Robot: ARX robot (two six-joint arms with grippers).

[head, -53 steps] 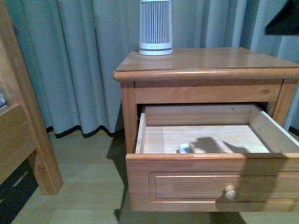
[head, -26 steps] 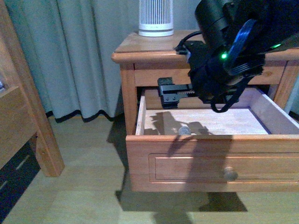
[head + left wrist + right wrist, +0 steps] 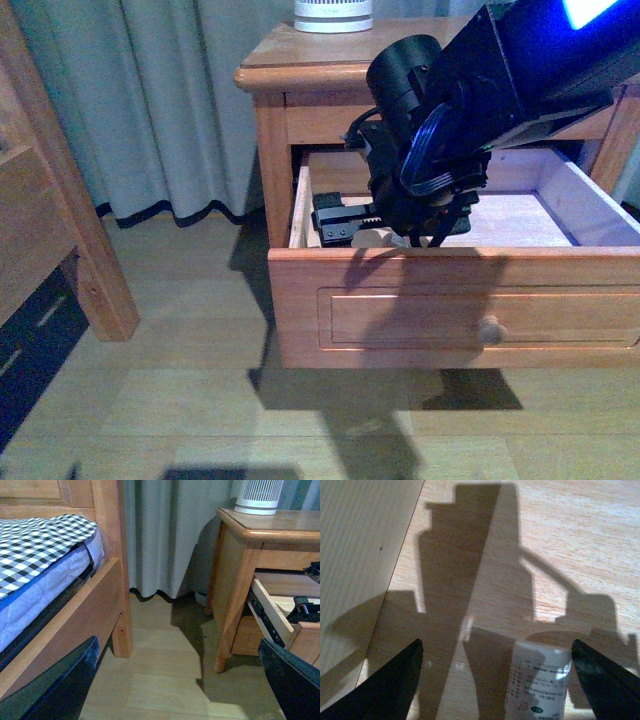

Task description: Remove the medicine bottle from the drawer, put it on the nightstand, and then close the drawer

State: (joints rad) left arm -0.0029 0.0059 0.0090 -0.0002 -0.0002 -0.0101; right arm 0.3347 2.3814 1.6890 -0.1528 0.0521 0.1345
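Medicine bottle (image 3: 537,682) in drawer (image 3: 450,300), between right gripper (image 3: 495,680) jaws — appliance (image 3: 333,15) on nightstand (image 3: 300,60).

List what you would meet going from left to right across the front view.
wooden post → curtain → right gripper → drawer knob

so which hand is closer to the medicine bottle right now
Right. The right hand is down inside the open drawer, its open fingers either side of the medicine bottle. The left hand is held back in front of the bed and the nightstand, outside the drawer.
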